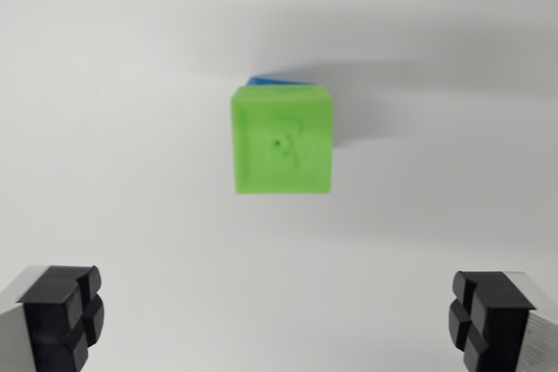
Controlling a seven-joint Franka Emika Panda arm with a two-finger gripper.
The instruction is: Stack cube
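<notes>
So our green cube (282,138) sits right on top of the blue cube (277,81), which barely peeks out behind. Our gripper (279,320) is spread wide and empty, well clear, so we reckon the stack's done.

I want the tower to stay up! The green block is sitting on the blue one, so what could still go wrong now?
1. The green cube hides nearly all of the blue cube; only a sliver peeks out at its top edge, so it may sit off-centre and could tip.
2. The gripper is open, with both fingers apart from the stack. A sideways move while low could knock it.
3. The picture is blurry, so the alignment is hard to judge.
</notes>
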